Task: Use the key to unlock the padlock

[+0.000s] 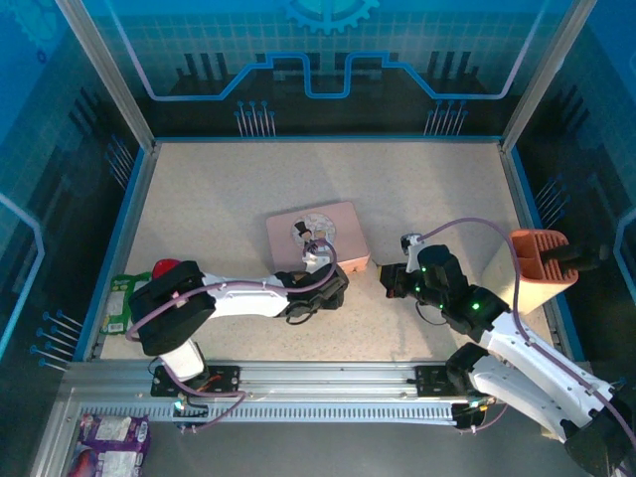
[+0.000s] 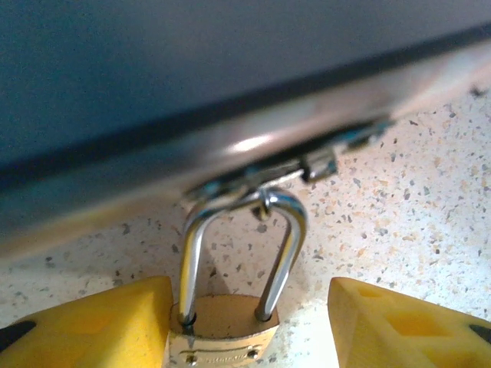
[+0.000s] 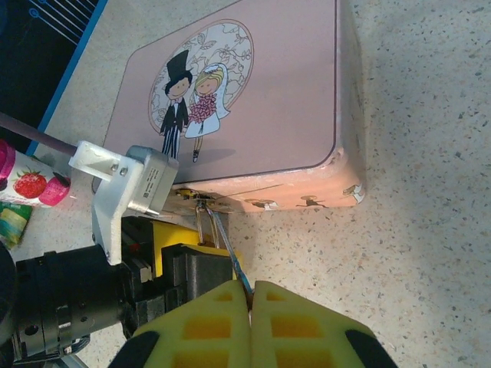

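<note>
Top view: the left gripper (image 1: pixel 320 288) is moving at the pink tin's (image 1: pixel 316 229) near edge, with the right gripper (image 1: pixel 391 282) at its 3 o'clock.
Left wrist: its jaws are standing apart, straddling the padlock (image 2: pixel 222 343), whose shackle points to 12 o'clock.
Right wrist: closed fingers are pinching the key (image 3: pixel 230 257), which is aiming toward 11 o'clock at the lock.

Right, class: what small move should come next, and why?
Probably close the jaws of the left gripper on the padlock: its body sits between them with a gap on one side, hanging from the tin, while the right gripper pinches the key.

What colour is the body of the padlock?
The padlock has a brass-gold body; the left wrist view shows it best.
</note>
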`<state>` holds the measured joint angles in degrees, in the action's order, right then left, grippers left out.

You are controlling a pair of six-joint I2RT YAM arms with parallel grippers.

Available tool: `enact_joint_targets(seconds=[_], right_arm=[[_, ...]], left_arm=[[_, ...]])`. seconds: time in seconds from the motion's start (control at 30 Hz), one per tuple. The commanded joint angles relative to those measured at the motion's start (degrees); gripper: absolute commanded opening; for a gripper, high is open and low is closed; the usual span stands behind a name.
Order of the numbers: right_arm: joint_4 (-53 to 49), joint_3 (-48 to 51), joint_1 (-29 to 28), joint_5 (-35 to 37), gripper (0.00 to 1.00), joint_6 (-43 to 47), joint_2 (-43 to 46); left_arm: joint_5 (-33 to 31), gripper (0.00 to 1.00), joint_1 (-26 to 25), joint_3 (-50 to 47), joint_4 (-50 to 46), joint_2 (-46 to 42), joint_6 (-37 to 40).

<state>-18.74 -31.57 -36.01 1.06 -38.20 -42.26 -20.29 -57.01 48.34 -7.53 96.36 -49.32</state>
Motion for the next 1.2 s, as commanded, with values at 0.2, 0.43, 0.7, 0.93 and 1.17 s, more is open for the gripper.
enact_joint_targets(seconds=[0.2,0.43,0.7,0.93,1.17], right_arm=[[2.0,0.5,-0.8,-0.8,0.0,-0.9,-0.5],[1.6,1.0,-0.8,-0.2,0.0,-1.3,0.6],[1.7,0.9,-0.9,-0.4,0.0,-1.7,0.6],[1.8,0.7,-1.0,-0.3,0.0,-1.8,0.5],[1.5,0.5,-1.2,-0.2,0.0,-1.8,0.2]], left_arm=[[4.8,0.53,0.8,2.1,1.3,0.6,2.7],[4.4,0.53,1.3,-5.2,8.0,-4.0,1.5],[8.7,0.5,3.5,-10.5,16.4,-5.9,2.8],[10.4,0.39,4.4,-11.8,19.5,-4.8,2.5],[10.9,0.38,4.5,-11.6,20.5,-4.0,2.7]])
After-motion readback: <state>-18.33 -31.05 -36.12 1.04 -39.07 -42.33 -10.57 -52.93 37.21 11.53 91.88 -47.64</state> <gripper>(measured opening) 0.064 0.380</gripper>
